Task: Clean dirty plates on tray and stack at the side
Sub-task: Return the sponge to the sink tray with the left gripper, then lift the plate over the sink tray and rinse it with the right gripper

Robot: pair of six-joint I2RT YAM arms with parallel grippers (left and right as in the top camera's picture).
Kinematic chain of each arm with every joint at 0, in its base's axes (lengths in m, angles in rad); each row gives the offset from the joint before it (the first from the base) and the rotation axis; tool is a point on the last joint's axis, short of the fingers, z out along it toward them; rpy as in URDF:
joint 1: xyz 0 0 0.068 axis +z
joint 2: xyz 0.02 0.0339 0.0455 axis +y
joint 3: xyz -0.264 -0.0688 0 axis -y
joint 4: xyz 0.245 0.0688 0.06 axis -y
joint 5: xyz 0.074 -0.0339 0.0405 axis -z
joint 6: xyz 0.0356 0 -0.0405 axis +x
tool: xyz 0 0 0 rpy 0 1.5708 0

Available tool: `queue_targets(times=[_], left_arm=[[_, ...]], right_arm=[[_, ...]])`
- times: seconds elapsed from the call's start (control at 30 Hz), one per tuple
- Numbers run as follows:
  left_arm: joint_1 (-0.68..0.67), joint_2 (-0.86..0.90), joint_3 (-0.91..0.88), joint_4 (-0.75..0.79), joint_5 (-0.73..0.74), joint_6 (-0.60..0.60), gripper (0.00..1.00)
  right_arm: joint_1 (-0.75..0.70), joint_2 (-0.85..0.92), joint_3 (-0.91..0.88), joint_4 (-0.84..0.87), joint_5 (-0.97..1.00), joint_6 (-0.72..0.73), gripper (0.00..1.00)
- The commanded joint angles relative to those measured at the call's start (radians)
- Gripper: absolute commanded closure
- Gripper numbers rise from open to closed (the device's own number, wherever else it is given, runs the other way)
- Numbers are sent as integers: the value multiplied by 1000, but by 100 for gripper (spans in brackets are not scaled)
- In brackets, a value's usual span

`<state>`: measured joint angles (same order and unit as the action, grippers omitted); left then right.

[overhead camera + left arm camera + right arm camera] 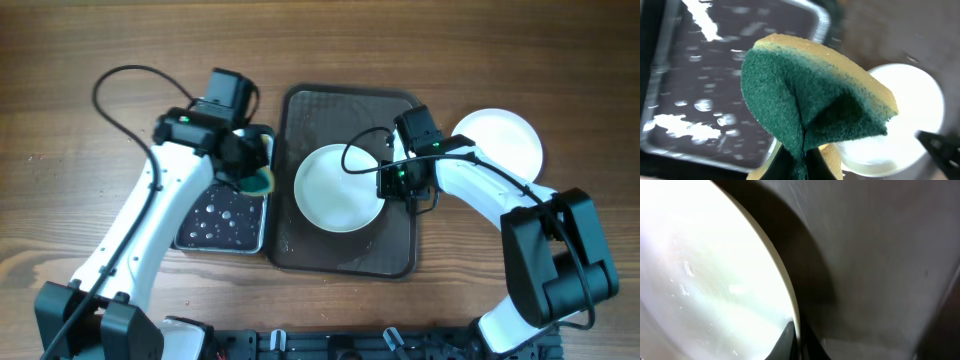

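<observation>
Left fingers (pixel 799 162): clamped on folded sponge (pixel 810 95), above right edge of wet black tray (pixel 215 225). Right fingers (pixel 796 341): pinched shut on right rim of plate (pixel 338 187). Plate: centred in tray (pixel 300 110), droplets on face. Second plate (pixel 500 140): flat on surface (pixel 80 40), right of tray, near far corner, partly under right arm.
</observation>
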<state>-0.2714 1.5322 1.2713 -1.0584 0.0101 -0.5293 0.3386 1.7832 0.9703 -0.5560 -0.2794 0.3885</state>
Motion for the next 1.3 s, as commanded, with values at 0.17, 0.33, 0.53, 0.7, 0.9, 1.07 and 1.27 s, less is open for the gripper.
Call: queue_targets(times=[0.17,0.33,0.53,0.7,0.9,1.07,1.27], left_arm=[[136,20,-254,204,-97,25,96],[136,20,-354,308,-97,25,79],[137,-8,-332,294,-31,25,47],[156,-55,-248,195,-26,25,43],[289,-152,-91,9,-18,24,21],[441,-241,-55,-16,63,24,0],[579,-315,-55,-17,98,25,0]], right_arm=[[-4,39,-15,72,45,-48,96],[-4,39,-15,70,23,-48,96],[-4,39,-15,67,25,-49,89],[-10,19,-2,46,35,-48,96],[-11,-126,140,-173,26,-69,96],[2,-194,321,-422,16,-118,96],[135,-177,439,-448,17,-97,96]])
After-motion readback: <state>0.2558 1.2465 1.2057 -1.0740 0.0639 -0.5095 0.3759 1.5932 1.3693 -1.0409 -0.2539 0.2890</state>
